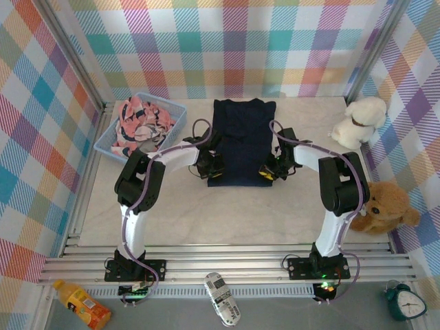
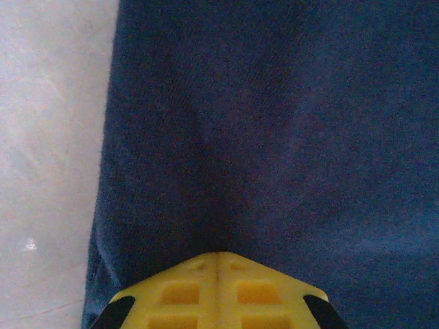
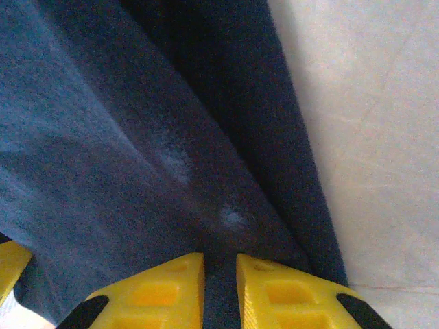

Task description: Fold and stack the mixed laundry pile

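The label on the orange bottle at the near edge is too small to read, same for the buttons on the remote.

The navy T-shirt is soft, matte knit cloth, laid out as a tall, tidy rectangle in the middle of the pale table, toward the far side. The pink garment with its navy-and-white print is crumpled up in the light blue plastic basket at the far left, right beside the left arm.

The left pincer sits at the shirt's near-left corner. Its chunky yellow plastic fingers are pressed together, with creases in the cloth running right into the tips, so it's clamped on the navy T-shirt. The shirt's left edge runs straight along the bare table in that wrist view.

The right pincer is at the near-right corner. Its yellow fingers have a thin strip of navy cloth showing in the gap between them, so it's not clamped on the shirt yet. The fabric bunches into long ridges there and has a couple of pale lint-like specks.

A fluffy white plush dog and a brown teddy sit along the right edge.
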